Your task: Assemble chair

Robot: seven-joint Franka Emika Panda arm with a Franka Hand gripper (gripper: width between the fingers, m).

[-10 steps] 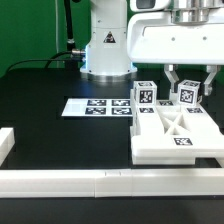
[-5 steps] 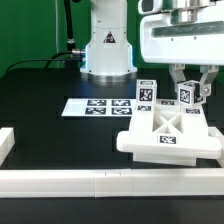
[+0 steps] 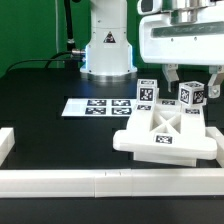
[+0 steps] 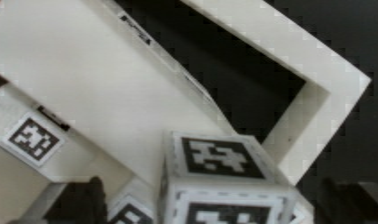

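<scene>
The chair (image 3: 165, 135) is a chunky white structure at the exterior view's right: a blocky seat with an X-braced flat frame and two upright tagged cubes (image 3: 146, 95). It sits tilted, its left corner swung out. My gripper (image 3: 191, 86) comes down from above, its fingers (image 3: 171, 80) either side of the right tagged cube (image 3: 193, 94), opening. In the wrist view that cube (image 4: 221, 175) fills the space at my gripper (image 4: 212, 203), with the dark fingertips (image 4: 70, 200) beside it. The white frame (image 4: 257, 60) lies beyond.
The marker board (image 3: 97, 105) lies flat on the black table left of the chair. A long low white border rail (image 3: 90, 183) runs along the front edge. A small white block (image 3: 5, 143) sits at the far left. The robot base (image 3: 105, 45) stands behind.
The chair has turned and slid toward the exterior view's left, its left corner now further out. The gripper at the cube has stayed in place and opened wider.
</scene>
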